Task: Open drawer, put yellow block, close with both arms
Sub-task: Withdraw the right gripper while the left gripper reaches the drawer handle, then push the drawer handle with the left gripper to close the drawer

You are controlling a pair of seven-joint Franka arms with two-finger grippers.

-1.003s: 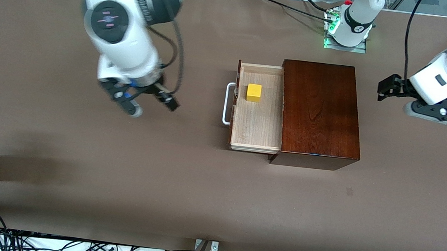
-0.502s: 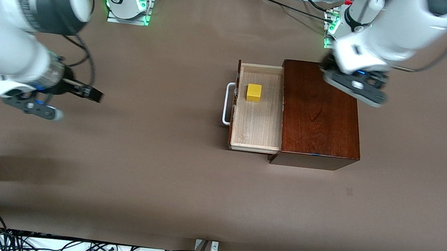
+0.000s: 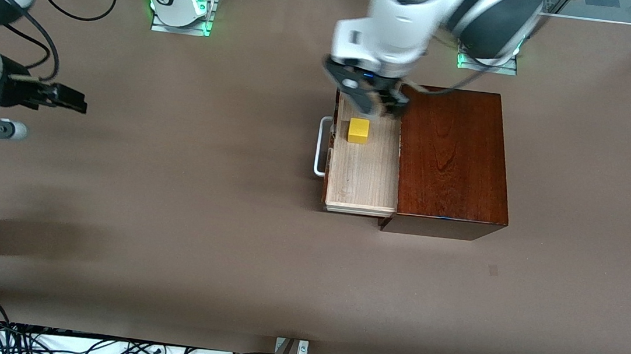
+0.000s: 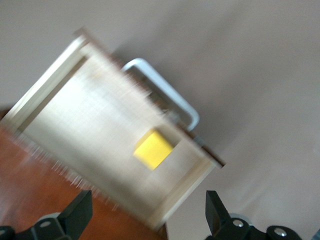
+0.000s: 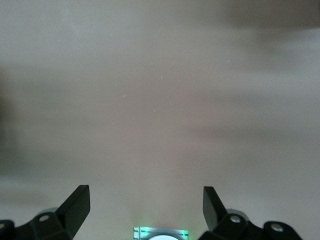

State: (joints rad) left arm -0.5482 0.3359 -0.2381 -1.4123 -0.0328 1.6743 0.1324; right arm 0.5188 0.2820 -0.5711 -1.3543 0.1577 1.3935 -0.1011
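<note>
Brown matting covers the table (image 3: 169, 232), with both arm bases at the edge farthest from the front camera. Toward the right arm's end, the right gripper (image 3: 35, 112) hangs over bare matting, well apart from the box; its jaws are spread wide and hold nothing. This arm is still moving away.

Near the middle stands the mahogany box (image 3: 452, 156). Its drawer (image 3: 362, 176) is pulled out toward the right arm's end, the white handle (image 3: 322, 145) leading. The yellow block (image 3: 358, 130) lies on the drawer floor, in the part farther from the front camera.

Over that same part of the drawer, just beside the block, hovers the left gripper (image 3: 376, 104). Its jaws are spread and empty.

Judged from this layout, opening and loading are complete. Closing the drawer remains, and neither gripper touches the handle or drawer front yet.
</note>
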